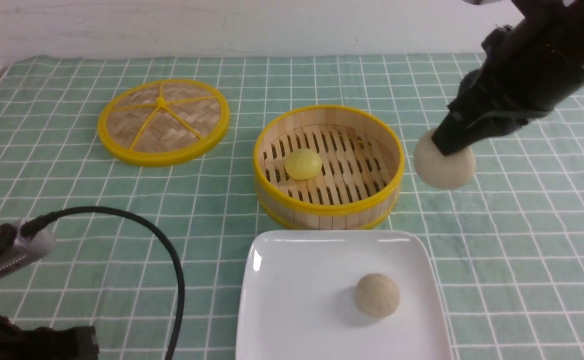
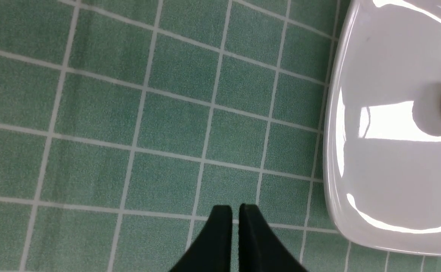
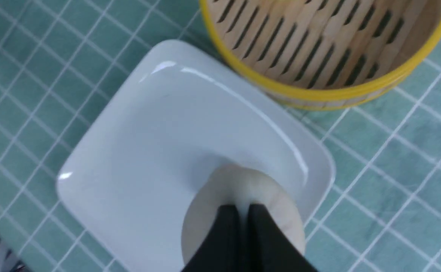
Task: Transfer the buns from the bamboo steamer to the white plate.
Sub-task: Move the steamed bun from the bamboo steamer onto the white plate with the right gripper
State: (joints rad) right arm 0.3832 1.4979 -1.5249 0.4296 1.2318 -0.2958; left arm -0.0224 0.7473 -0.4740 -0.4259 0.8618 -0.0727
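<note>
The bamboo steamer (image 1: 329, 207) stands mid-table with the bright yellow bun (image 1: 302, 164) on its slatted floor. My right gripper (image 1: 447, 147) hangs in the air to the steamer's right, shut on a pale cream bun (image 1: 444, 167). The right wrist view shows that cream bun (image 3: 220, 200) pinched between the black fingers (image 3: 224, 226), above a corner of the white plate (image 3: 130, 151). A tan, rougher bun (image 1: 377, 295) lies on the white plate (image 1: 292, 310) in front of the steamer. My left gripper (image 2: 235, 211) is shut and empty over the cloth beside the plate (image 2: 375, 170).
The steamer's flat woven lid (image 1: 163, 121) with yellow rim lies at the back left. A black cable (image 1: 172, 260) arcs from my left arm (image 1: 7, 250) over the green checked cloth. A white wall closes off the table's far edge.
</note>
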